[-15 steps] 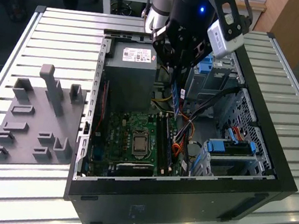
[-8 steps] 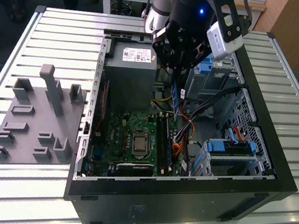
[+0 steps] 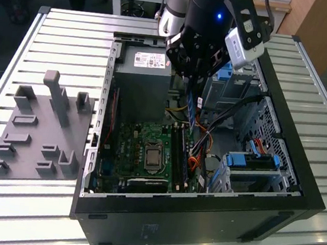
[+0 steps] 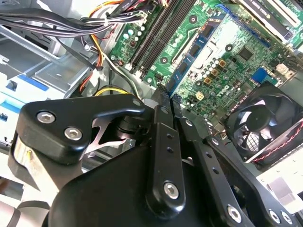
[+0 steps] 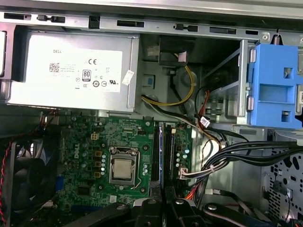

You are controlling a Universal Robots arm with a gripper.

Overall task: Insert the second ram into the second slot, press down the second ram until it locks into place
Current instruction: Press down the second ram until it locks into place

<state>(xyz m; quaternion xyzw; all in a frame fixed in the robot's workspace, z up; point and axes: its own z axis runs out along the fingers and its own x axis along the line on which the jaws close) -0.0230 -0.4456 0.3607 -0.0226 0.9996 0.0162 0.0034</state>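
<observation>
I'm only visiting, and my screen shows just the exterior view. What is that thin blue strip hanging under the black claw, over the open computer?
Observer: That's the second ram. The second wrist view shows a row of black chips on its face, and the gripper pinches one end.
Visitor: Is it plugged in?
Observer: It doesn't look so. In the first wrist view it appears edge-on, lined up with the long black memory slots; I cannot tell which one.
Visitor: Anything hidden from me?
Observer: A black fan sits beside the green board.

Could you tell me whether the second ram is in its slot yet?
Not in: the gripper holds the second ram upright by one end, over the motherboard.
</observation>
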